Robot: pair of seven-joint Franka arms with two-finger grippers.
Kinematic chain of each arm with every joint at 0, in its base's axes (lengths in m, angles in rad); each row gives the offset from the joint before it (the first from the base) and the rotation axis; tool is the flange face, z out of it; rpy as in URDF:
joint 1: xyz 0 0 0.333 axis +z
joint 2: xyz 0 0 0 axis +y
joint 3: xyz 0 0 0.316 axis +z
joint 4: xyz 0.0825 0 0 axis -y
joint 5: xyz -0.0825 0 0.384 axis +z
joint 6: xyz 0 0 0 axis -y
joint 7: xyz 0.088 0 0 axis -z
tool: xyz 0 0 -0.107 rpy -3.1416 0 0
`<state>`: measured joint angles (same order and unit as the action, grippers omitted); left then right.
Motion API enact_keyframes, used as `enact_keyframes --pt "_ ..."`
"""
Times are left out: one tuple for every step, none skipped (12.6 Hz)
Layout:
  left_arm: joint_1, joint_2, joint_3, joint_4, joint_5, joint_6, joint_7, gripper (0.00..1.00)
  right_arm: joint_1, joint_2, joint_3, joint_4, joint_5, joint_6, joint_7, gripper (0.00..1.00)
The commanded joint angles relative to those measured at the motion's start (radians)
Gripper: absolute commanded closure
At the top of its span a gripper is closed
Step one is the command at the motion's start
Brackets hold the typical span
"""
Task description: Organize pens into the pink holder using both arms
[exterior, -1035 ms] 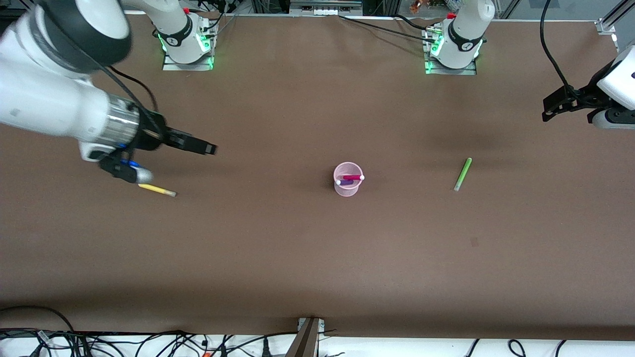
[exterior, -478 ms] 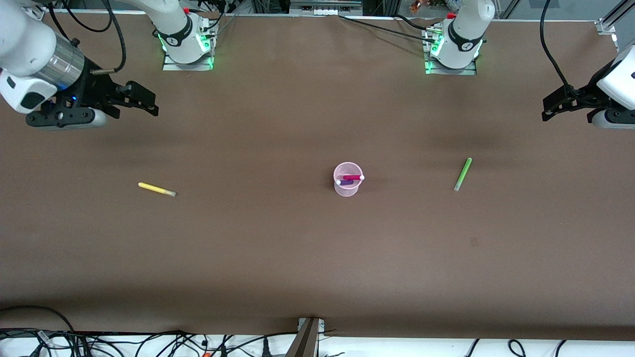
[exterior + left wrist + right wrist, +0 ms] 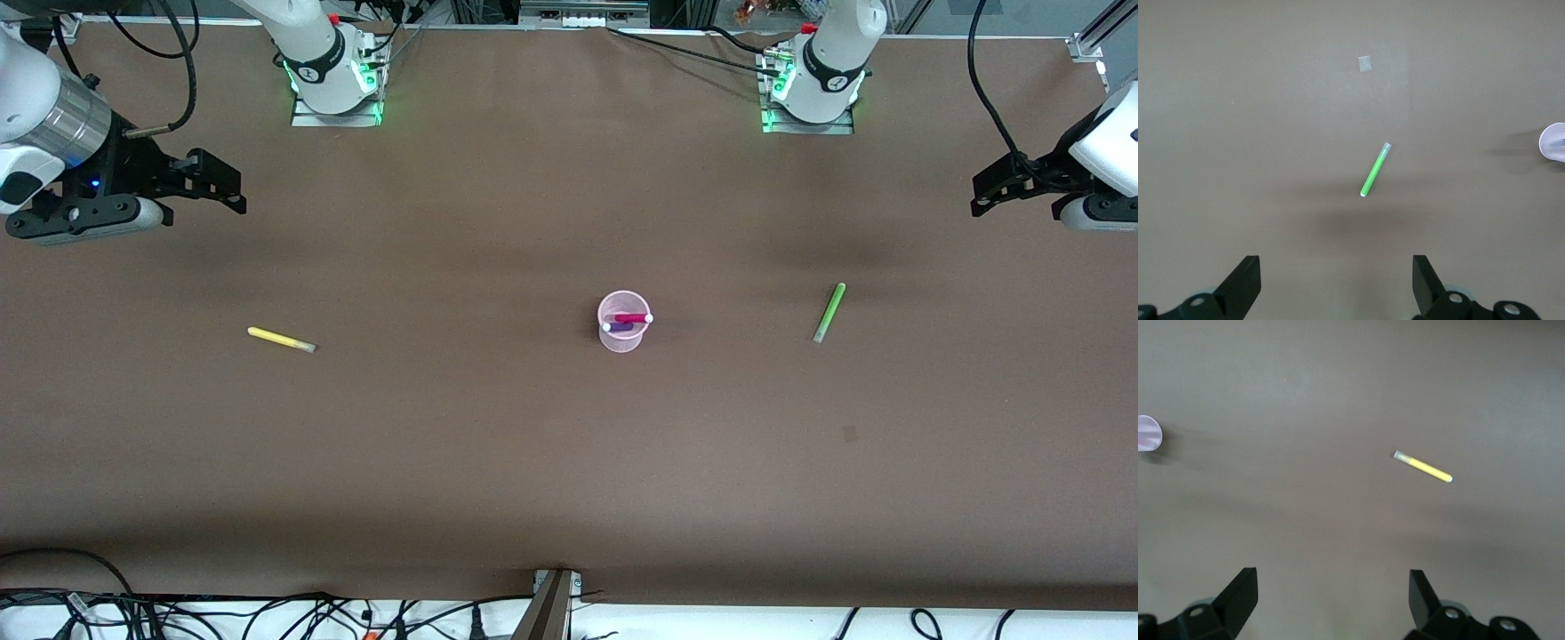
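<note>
Right gripper (image 3: 233, 188) hangs spread and empty near the table's right-arm end; I read the yellow pen (image 3: 281, 340) as its pick, lying flat nearer the front edge, long axis running roughly along the table's length. Left gripper (image 3: 981, 194), also spread and empty, waits at the left-arm end, with the green pen (image 3: 829, 313) lying steeply angled between it and the pink cup (image 3: 621, 321) at mid-table, which holds the magenta pen (image 3: 632, 317) and purple pen (image 3: 621, 327).
</note>
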<state>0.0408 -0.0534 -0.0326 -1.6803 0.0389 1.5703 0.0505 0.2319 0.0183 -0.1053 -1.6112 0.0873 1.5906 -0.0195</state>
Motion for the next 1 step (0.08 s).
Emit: enact_keyframes --pt "0.001 0.006 -0.004 0.017 -0.011 -0.018 0.0 0.0 -0.014 0.009 0.026 0.034 -0.02 -0.008 -0.01 0.0"
